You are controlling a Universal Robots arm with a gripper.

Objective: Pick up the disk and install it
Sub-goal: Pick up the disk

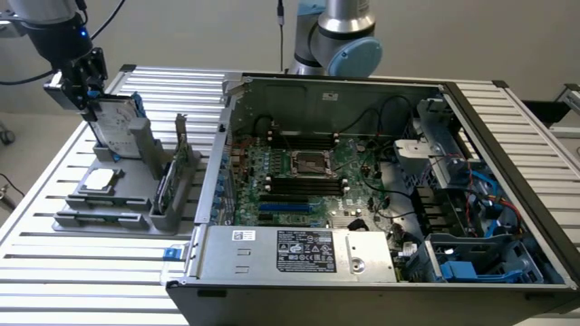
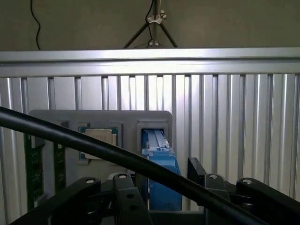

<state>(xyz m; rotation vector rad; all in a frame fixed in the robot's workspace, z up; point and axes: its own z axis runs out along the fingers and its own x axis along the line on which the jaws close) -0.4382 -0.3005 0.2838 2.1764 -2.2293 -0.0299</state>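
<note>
Your gripper (image 1: 91,105) is released, astride the disk (image 1: 122,129) at ten o'clock from the computer case (image 1: 327,95). Lifting and installing are not yet done.

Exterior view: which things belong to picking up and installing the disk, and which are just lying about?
Part of the job:
- disk, standing upright in the grey holder
- gripper, open, around the disk's upper end
- open computer case, probably where the disk goes

Just lying about:
- square chip, lying in the same holder
- green circuit card, standing on edge in the holder
</note>
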